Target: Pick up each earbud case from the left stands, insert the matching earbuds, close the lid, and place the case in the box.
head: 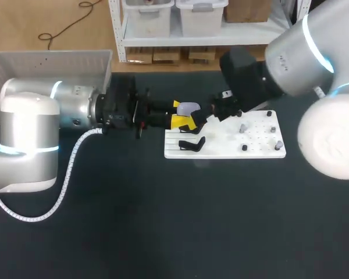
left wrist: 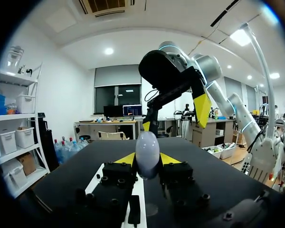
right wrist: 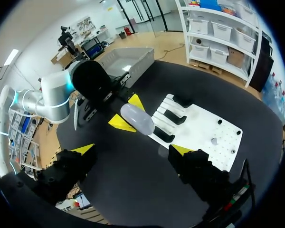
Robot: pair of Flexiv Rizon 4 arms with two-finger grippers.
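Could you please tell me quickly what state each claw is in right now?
Left claw: closed on the earbud case.
Right claw: open, holding nothing.

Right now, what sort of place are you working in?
Probably a robot test bench: my left arm and right arm over a table, with a white board of stands and a grey box.
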